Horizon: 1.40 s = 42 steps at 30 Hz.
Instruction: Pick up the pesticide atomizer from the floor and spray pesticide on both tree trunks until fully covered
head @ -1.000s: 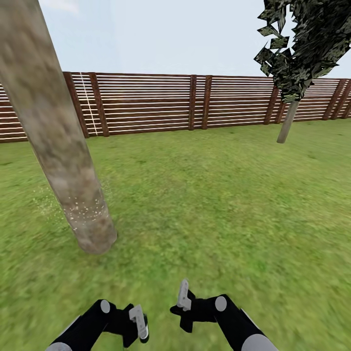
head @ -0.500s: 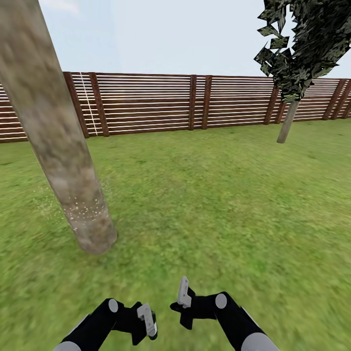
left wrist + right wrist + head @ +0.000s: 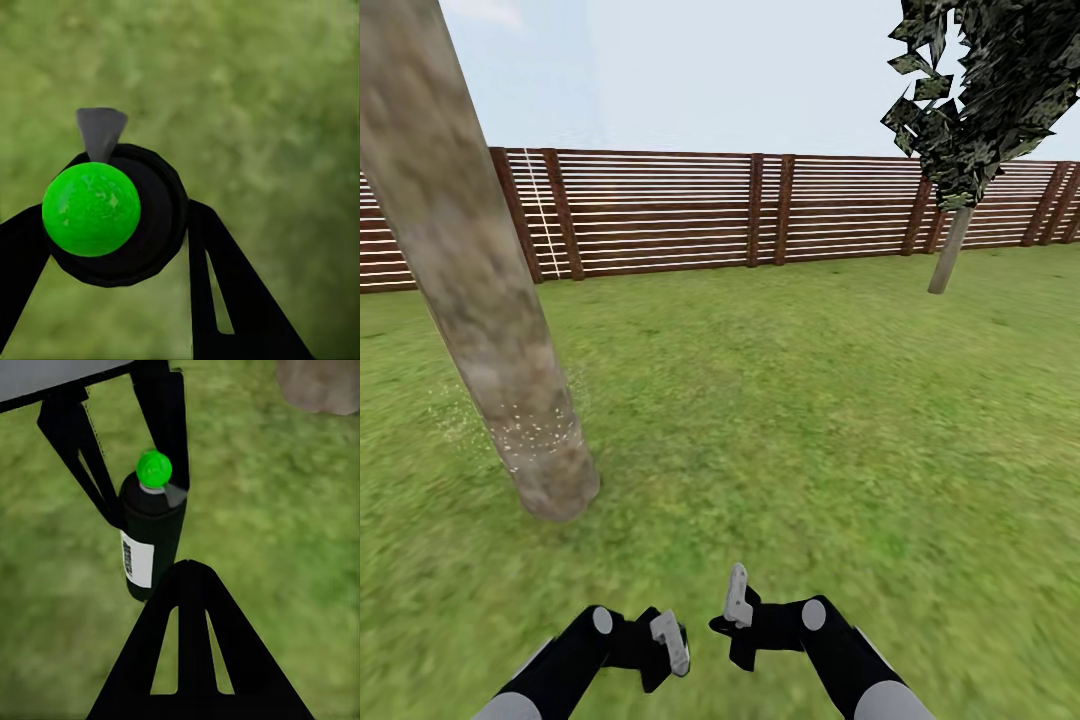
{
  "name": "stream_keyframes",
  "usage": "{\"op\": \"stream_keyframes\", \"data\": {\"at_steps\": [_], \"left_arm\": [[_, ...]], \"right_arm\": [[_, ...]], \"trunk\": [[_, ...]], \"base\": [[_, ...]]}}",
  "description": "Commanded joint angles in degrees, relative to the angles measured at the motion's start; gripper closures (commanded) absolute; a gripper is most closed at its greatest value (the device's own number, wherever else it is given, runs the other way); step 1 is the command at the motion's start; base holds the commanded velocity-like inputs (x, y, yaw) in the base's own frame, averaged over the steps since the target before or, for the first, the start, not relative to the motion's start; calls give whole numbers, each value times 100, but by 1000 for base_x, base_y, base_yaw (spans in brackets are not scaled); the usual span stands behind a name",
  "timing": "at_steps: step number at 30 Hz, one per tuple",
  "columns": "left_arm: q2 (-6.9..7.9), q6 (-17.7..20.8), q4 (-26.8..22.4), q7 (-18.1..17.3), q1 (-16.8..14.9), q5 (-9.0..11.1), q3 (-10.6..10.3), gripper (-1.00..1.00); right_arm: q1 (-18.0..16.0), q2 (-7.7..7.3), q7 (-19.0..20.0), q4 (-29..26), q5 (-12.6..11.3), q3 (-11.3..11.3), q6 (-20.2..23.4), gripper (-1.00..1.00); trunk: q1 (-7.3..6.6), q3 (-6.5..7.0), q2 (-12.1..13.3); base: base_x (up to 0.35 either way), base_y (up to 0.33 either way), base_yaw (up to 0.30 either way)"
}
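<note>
The pesticide atomizer (image 3: 152,540) is a small black bottle with a bright green cap and a white label. My left gripper (image 3: 666,648) is shut on the atomizer (image 3: 154,225), one finger on each side, low over the lawn. My right gripper (image 3: 737,600) hangs just beside it, shut and empty, with its joined fingertips (image 3: 187,577) close to the bottle. The near tree trunk (image 3: 480,300) rises ahead to the left, with white specks around its lower part. The second tree (image 3: 950,250) stands far off at the right by the fence.
Green lawn (image 3: 790,400) stretches ahead to a reddish-brown slatted fence (image 3: 690,210). The near trunk's base (image 3: 319,382) sits a short way beyond the grippers. The far tree's dark crown (image 3: 985,90) hangs at the upper right.
My left arm has shifted to the right with the atomizer, closing the gap to the right gripper. The right arm and the view have stayed put.
</note>
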Motion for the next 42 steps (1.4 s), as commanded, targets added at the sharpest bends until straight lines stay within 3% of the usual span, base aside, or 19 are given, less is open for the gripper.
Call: {"op": "stream_keyframes", "data": {"at_steps": [1, 3, 6, 9, 14, 28, 36, 42], "left_arm": [[-17, 15, 21, -3, -2, -31, -2, 100], [-25, 15, 46, 10, -2, -33, -26, 100], [-94, 15, 70, 37, 3, -25, -237, 100], [-157, 15, 70, 40, 6, -24, -277, 100], [-171, 12, 67, 177, -1, -16, -285, 100], [-182, -29, 58, 138, -2, 83, -271, 100], [-318, -12, 58, 146, -2, 97, -256, 100], [-328, -12, 58, 146, -11, 104, -223, 100]], "right_arm": [[-2, 4, 18, -7, 40, -21, -23, 100], [-2, 4, 18, -7, 40, -21, -23, 100], [-2, 4, 18, -7, 35, -21, -23, 100], [-2, 4, 18, -7, 34, -21, -23, 100], [-16, 4, 18, -7, 32, -21, -23, 100], [-20, 4, 18, -7, 35, -21, -23, 100], [-24, 4, 18, -7, 37, -21, -23, 100], [-23, 4, 18, -7, 34, -21, -23, 100]], "trunk": [[-1, -5, -2], [-1, -5, -2], [-1, -5, -2], [-1, -5, -2], [-1, -5, -2], [-1, -5, -2], [-1, -5, -2], [-1, -5, -2]], "base": [[0, 0, 0], [0, 0, 0], [0, 0, 0], [0, 0, 0], [0, 0, 0], [0, 0, 0], [0, 0, 0], [0, 0, 0]]}}
